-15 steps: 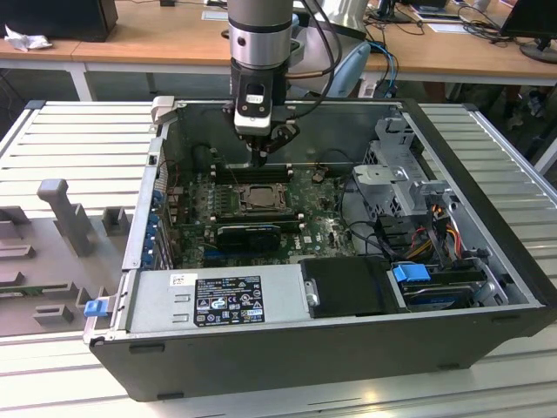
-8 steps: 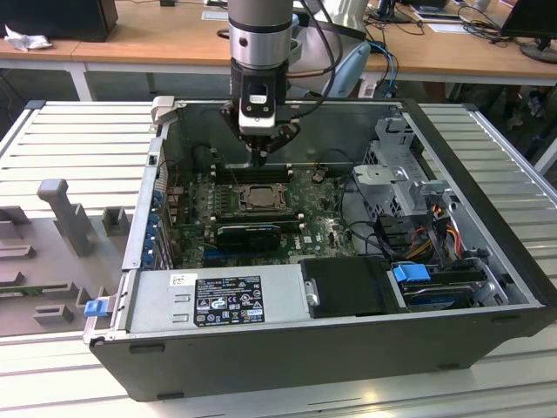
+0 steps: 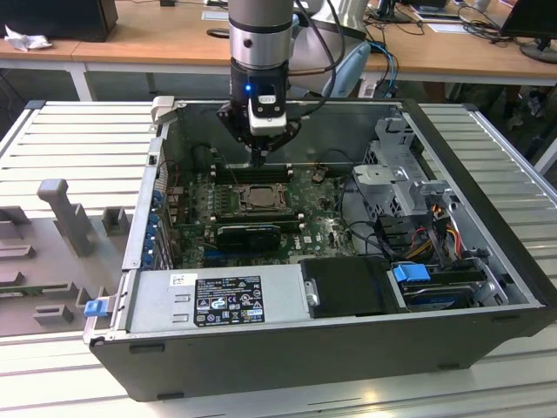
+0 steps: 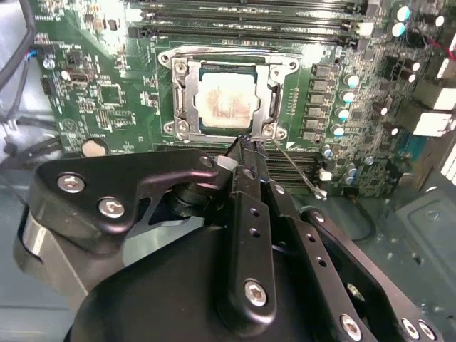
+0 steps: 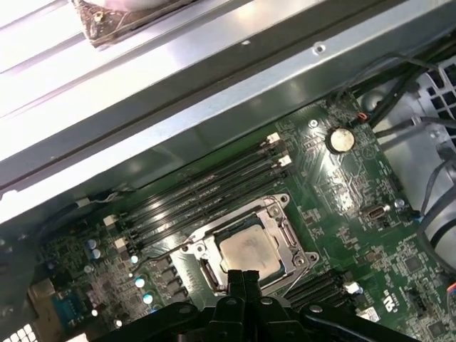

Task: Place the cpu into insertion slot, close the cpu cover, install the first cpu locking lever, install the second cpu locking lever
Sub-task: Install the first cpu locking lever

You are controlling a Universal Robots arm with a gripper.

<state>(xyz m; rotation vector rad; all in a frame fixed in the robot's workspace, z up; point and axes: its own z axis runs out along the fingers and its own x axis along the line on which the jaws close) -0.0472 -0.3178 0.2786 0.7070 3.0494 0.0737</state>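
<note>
Vertically, in the exterior view, I hang into the computer case (image 3: 305, 357), gripper (image 3: 264, 160) just above the insertion slot (image 3: 259, 198); a printed label (image 3: 228, 300) faces outward. Second wrist view: my jaws pinch together on nothing at a corner of the cpu cover (image 4: 184, 96), which lies over the seated cpu (image 4: 226, 105). First wrist view: memory slots (image 5: 206, 192) run alongside.

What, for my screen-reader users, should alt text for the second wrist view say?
The closed tool points at a corner of the cpu cover, which lies flat around the cpu on a green motherboard; a wire lever angles out beside it.
</note>
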